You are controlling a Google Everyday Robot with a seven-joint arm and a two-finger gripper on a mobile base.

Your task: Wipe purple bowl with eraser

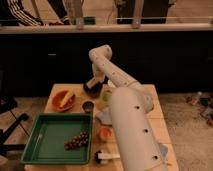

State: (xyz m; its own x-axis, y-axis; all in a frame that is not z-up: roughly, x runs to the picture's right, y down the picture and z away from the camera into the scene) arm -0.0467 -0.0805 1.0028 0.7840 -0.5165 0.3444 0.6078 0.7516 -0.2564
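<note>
The purple bowl (92, 91) sits at the back of the wooden table (156, 111), right of the orange bowl (63, 100). My arm reaches up from the lower right, bends at the elbow (100, 53) and comes down so that my gripper (93, 84) is right over the purple bowl, at or inside its rim. The eraser does not show; the gripper and the bowl hide whatever is there. The small dark cup (88, 106) stands just in front of the bowl.
A green tray (50, 140) with dark grapes (76, 141) fills the front left. A white-handled brush (106, 156) lies at the front edge. An orange item (104, 133) and a blue-grey sponge (103, 117) lie beside my arm. People stand behind the rear counter.
</note>
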